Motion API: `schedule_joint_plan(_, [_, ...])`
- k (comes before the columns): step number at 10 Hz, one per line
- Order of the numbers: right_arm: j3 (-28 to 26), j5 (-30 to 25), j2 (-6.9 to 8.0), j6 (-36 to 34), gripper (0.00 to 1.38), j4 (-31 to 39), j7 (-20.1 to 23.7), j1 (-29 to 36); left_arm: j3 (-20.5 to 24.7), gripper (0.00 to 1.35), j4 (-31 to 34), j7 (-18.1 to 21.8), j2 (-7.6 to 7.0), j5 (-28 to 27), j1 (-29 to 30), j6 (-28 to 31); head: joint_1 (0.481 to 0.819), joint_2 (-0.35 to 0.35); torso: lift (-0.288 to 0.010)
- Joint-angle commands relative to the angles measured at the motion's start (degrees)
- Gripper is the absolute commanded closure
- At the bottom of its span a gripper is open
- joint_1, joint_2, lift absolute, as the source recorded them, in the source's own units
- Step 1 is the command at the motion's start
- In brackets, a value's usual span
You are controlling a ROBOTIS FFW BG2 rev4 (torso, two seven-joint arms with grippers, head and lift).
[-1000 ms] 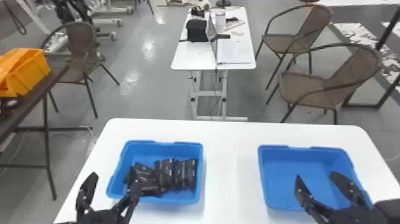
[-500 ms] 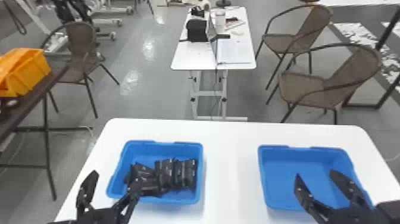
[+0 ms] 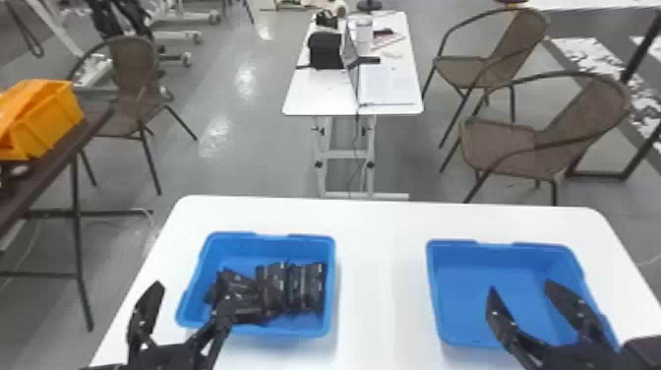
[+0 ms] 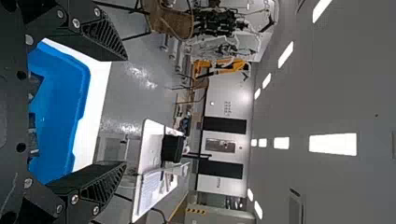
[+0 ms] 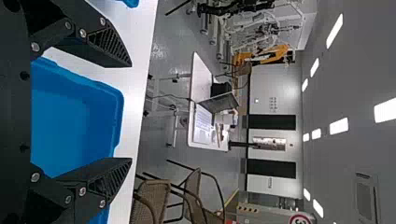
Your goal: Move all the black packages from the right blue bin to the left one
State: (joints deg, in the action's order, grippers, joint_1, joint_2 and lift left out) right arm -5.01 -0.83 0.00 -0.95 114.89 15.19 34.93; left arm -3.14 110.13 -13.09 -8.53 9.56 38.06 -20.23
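Note:
In the head view, several black packages [image 3: 273, 290] lie in the left blue bin [image 3: 295, 328], bunched from its middle to its right side. The right blue bin [image 3: 455, 339] holds no package that I can see. My left gripper [image 3: 189, 300] stands open at the left bin's near left corner, one finger in front of the packages. Over the right bin my right gripper [image 3: 524, 288] is open, with nothing between its fingers. The left wrist view has the left gripper [image 4: 125, 112] spread wide beside the left bin [image 4: 84, 88]. In the right wrist view, the right gripper [image 5: 130, 112] is likewise spread at the right bin [image 5: 119, 107].
Both bins stand on a white table [image 3: 378, 275], with a bare strip between them. Beyond it are a smaller white table [image 3: 319, 96] with a laptop and wicker chairs [image 3: 531, 138]. An orange crate [image 3: 49, 118] sits on a dark table at the left.
The right gripper's fingers over the right bin have not moved. The left arm, the packages and both bins look the same as before.

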Motion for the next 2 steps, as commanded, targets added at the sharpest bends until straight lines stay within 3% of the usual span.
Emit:
schedule_joint_plan(1, [0.0,0.21,0.05,0.16,0.34,-0.11,-0.07,0.14,0.06,0.25,0.0,0.0,-0.09,-0.07,0.0,-0.07,0.695,0.079,0.0])
schedule_joint_plan(2, [0.0,0.3,0.05,0.16,0.34,-0.11,-0.07,0.14,0.06,0.25,0.0,0.0,0.0,-0.07,0.0,0.02,0.695,0.079,0.0])
